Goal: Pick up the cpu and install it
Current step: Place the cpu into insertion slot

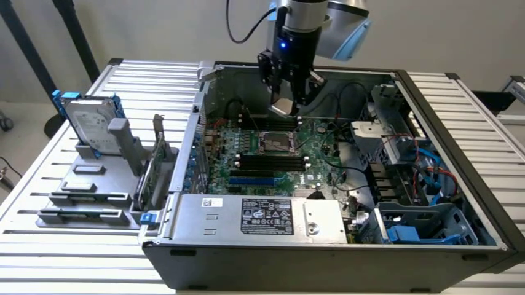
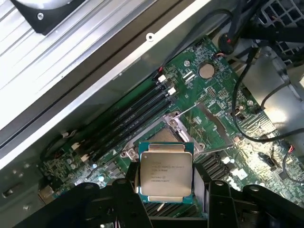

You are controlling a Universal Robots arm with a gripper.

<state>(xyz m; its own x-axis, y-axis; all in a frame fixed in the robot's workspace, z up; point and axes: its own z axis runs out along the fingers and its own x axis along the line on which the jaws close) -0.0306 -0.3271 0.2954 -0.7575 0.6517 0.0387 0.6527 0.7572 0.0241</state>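
Right now tool [image 1: 289,103] closed on cpu [image 2: 165,171], held above mobo socket [image 1: 277,145] inside open PC case [image 1: 328,267].

You cannot read the print on the cpu [image 2: 165,173] lid; it is too small. The black fingers [image 2: 124,205] of the pincer [image 2: 167,203] grip two opposite sides of the chip, and the chip itself hides part of the socket [image 2: 176,129] behind it. In the exterior view the arm [image 1: 308,15] is cut off by the top edge, and the label [image 1: 267,216] on the power supply [image 1: 205,215] is illegible.
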